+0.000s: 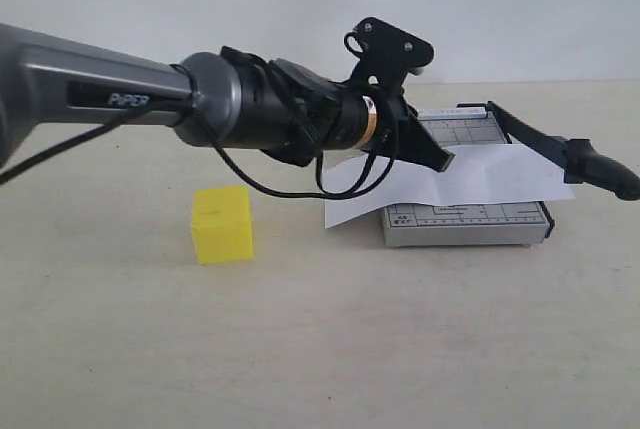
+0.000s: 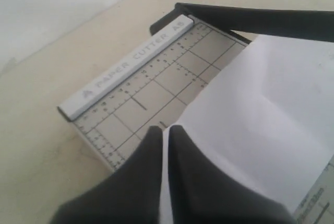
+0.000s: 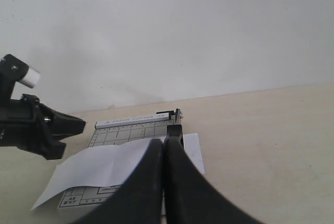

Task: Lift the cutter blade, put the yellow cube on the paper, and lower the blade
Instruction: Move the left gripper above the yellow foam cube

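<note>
**Condition at Start of Blade-Raising Step**

We found the cutter blade (image 1: 560,147) low over the right edge of the trimmer base (image 1: 465,224). It ran from its hinge at the back corner to a handle that stuck out past the right side. We could not tell whether it was seated fully down. We judged that raising it was not yet done.

The paper (image 1: 470,184) lay across the gridded base, passed under the blade line and overhung the base on the left. We took this as the cutting position, which left a flat white surface to receive the load.

The yellow cube (image 1: 222,225) stood upright on the table (image 1: 320,349), well apart from the base on its left and touched by nothing. We judged that it was parked there until the blade was cleared.

The left gripper (image 1: 440,159) hung just above the paper's left portion with its fingers pressed together and nothing between them. In the left wrist view its tips pointed across the paper toward the ruler bar (image 2: 125,67). The left arm (image 1: 120,89) reached in nearly level from the left and passed above and behind the cube.

The right gripper (image 3: 164,148) did not appear in the exterior view. In its own wrist view the fingers were closed against each other and empty. They lined up with the blade's hinge end and hid most of the blade. We judged this alignment suited an approach to the handle.
</note>
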`<state>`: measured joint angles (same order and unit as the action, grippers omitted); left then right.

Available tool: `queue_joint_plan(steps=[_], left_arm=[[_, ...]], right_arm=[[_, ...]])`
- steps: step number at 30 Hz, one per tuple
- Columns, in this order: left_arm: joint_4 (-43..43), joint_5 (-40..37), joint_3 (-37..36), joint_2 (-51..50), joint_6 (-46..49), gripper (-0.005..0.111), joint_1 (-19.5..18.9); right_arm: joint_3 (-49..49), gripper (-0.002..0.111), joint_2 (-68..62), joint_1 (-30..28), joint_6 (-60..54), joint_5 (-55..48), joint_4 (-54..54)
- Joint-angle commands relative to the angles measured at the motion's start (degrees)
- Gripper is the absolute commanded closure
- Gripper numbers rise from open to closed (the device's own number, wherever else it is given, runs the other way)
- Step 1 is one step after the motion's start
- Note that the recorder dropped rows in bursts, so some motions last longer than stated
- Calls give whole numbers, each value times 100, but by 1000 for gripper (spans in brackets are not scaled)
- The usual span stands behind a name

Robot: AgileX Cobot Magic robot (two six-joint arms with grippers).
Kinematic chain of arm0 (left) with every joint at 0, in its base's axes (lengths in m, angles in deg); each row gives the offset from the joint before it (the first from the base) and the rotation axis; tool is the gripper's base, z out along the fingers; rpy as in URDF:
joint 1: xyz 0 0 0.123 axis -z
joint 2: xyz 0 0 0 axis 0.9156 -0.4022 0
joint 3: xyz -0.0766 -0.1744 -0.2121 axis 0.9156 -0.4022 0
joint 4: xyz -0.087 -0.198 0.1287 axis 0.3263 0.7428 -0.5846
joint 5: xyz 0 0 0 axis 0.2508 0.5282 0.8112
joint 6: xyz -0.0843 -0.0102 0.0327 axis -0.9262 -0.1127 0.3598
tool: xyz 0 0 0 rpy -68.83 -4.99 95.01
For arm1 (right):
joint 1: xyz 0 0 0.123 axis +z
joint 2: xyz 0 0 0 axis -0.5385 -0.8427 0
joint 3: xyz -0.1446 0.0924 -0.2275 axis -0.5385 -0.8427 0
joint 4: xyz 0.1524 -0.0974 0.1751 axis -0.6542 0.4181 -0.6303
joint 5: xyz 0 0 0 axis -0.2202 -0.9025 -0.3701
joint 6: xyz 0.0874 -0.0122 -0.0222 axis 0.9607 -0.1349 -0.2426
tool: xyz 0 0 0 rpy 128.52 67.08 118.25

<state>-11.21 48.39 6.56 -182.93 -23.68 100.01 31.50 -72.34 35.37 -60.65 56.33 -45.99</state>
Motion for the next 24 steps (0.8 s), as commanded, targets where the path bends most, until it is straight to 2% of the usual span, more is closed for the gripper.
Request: queue_joint_plan(steps=[1,3,6,7,9,12,13,14,17,18,19,21,24], left_arm=[[28,-699,-998,853,143,102,-99],[307,-997,-1578,1282,487,102,-218],[1153,-1504,-2483,1990,1168,102,-457],[1643,-1888,-2961,2474,1459,102,-610],[2357,-2156,-3425,3073,1951,102,-739],[3454,-2549,-3589,3447,3033,97,-748],[4231,-2703,-3589,3550,3688,86,-748],[4624,-2809,-3589,3609,3947,73,-748],[5125,-3495,-3589,3706,3804,19,-748],[5212,-3743,-3589,3706,3804,8,-748],[5365,-3981,-3589,3706,3866,4,-748],[6033,-4158,-3547,3706,4321,7,-748],[6986,-4008,-3330,3706,4640,13,-707]], right_arm=[[-14,109,35,18,-19,6,9],[-14,109,35,18,-19,6,9],[-14,109,35,18,-19,6,9],[-14,109,35,18,-19,6,9],[-14,109,35,18,-19,6,9],[-14,109,35,18,-19,6,9],[-14,109,35,18,-19,6,9],[-14,109,35,18,-19,6,9],[-14,109,35,27,-19,5,9],[-14,109,35,73,-19,5,9],[-14,109,35,124,-19,-5,9],[-14,109,35,136,-19,-16,9],[-14,109,35,163,-19,6,9]])
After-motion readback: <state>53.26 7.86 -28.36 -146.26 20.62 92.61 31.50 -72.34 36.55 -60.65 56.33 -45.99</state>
